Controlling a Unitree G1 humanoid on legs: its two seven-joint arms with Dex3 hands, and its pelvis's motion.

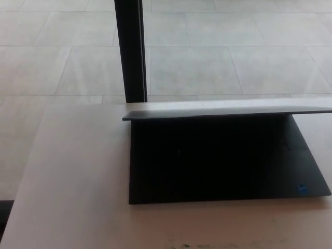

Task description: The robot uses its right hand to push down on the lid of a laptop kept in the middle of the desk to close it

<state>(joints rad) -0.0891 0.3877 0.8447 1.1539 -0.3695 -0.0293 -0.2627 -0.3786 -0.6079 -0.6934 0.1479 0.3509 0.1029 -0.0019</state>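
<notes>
Neither of our hands shows in the head view, so we cannot tell whether the right hand's fingers are spread or pressed together, nor how high it hangs; we can only reason that it must enter from the picture's right side. From there, what matters is the lid point(228, 109) of the laptop point(223, 155). The laptop sits on the pale counter point(78, 176), toward the middle and right of the view, its right end running to the picture's edge. The lid is partly folded, leaning toward us over the dark base point(218, 166), so we see its grey back as a long thin band. Its long axis runs left to right across the view, with the free edge facing us and the hinge on the far side. We judge the right hand to be the nearer one, since most of the lid lies on the right half of the picture. The push should probably land from above on the grey back, near the free edge and somewhat right of centre. Behind the counter stand a dark post point(130, 49) and a tiled floor point(233, 52).
</notes>
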